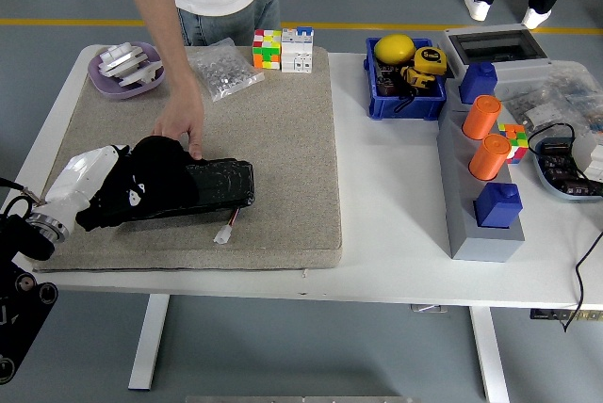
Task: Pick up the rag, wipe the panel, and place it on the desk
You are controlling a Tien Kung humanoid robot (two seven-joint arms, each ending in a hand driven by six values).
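A black panel (pixel 212 186) lies on the beige mat (pixel 283 130) at the left of the table. My left hand (pixel 118 186) comes in from the lower left with a white forearm shell, and it is shut on a black rag (pixel 146 182) pressed onto the panel's left end. A person's hand (pixel 181 125) rests on the panel's far edge, steadying it. A small white connector (pixel 222 233) on a wire lies just in front of the panel. My right hand is out of view.
A purple dish (pixel 122 69), a bag of small parts (pixel 224 69) and colour cubes (pixel 281 49) line the mat's far edge. A blue bin (pixel 405 83), a grey rack with orange cylinders (pixel 480 153) and cables fill the right side.
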